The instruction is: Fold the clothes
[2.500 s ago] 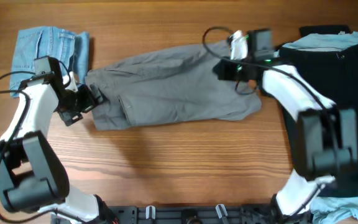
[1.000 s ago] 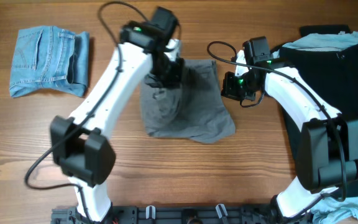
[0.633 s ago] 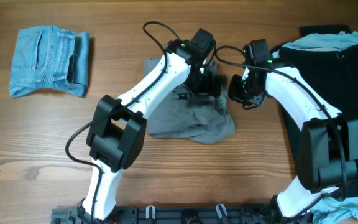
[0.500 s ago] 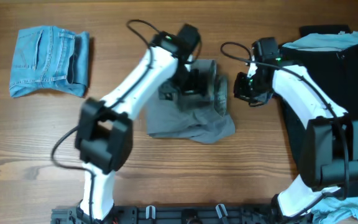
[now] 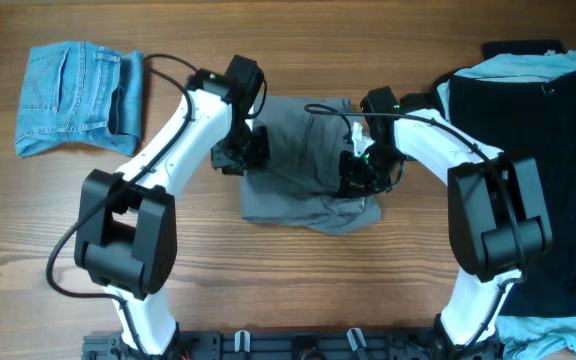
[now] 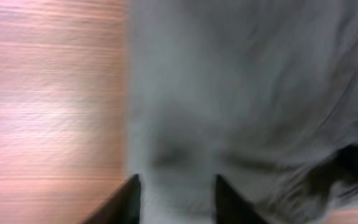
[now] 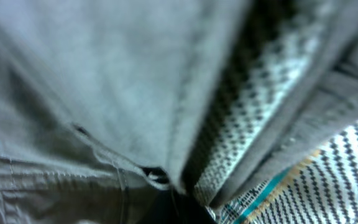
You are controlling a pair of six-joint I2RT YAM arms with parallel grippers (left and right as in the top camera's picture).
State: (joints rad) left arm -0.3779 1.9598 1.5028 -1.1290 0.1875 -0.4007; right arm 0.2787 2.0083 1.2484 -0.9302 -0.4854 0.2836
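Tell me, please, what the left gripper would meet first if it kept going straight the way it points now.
Most likely the grey shorts: the left gripper points onto their cloth just inside its edge, with nothing in between. Blur hides how near it is.

Robot lab bench: wood-grain table (image 5: 288, 285), 2 white arms (image 5: 183, 125), black base rail (image 5: 298, 346) at front edge.
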